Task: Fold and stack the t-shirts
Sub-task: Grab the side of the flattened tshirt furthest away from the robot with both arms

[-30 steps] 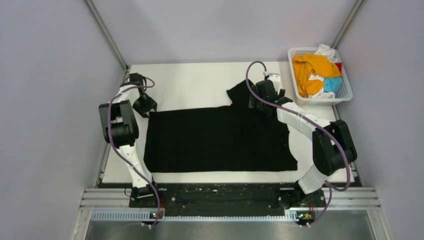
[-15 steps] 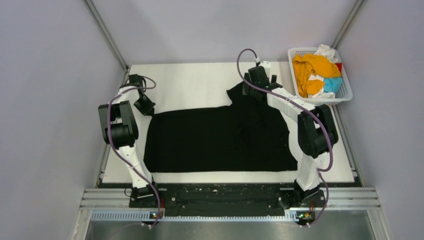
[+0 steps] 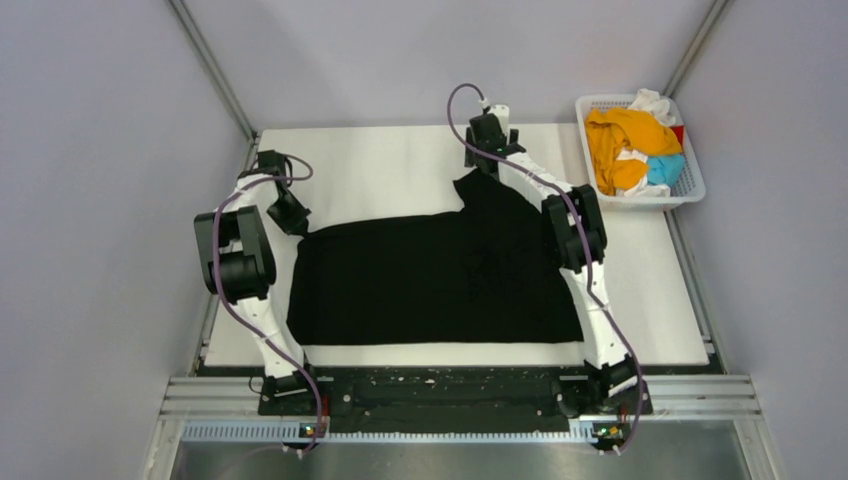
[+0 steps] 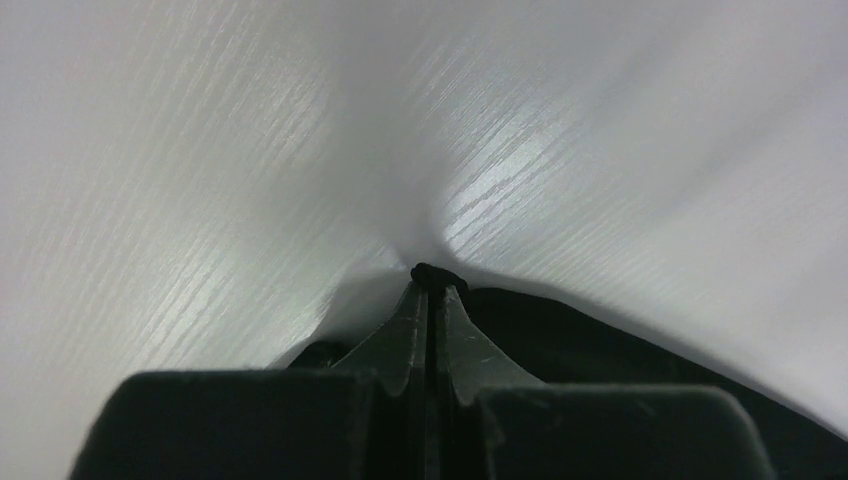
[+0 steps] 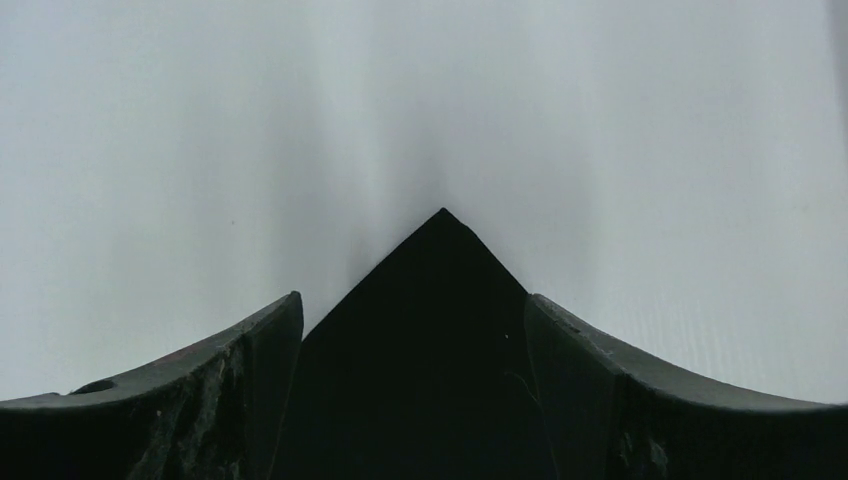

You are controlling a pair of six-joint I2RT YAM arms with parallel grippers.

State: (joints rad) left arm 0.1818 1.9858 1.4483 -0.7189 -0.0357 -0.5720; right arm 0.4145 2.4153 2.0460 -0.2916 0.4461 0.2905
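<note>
A large black t-shirt [image 3: 430, 280] lies spread flat on the white table [image 3: 380, 170]. My left gripper [image 3: 300, 224] sits at the shirt's far left corner, shut on a small pinch of black cloth [image 4: 600, 335] that bulges out at its tips [image 4: 428, 278]. At the shirt's far corner flap, my right gripper [image 3: 478, 168] is open. The pointed black corner [image 5: 440, 245] lies between its spread fingers [image 5: 412, 297]. More t-shirts are heaped in the basket: orange [image 3: 625, 140], white [image 3: 655, 102], light blue [image 3: 665, 168] and a bit of red [image 3: 678, 133].
The white lattice basket [image 3: 690, 188] stands at the table's far right corner. Grey walls close in the table on three sides. A metal rail [image 3: 450, 390] with both arm bases runs along the near edge.
My right arm has swung left and farther back, from the shirt's right side to its far corner flap. The left arm has hardly moved.
</note>
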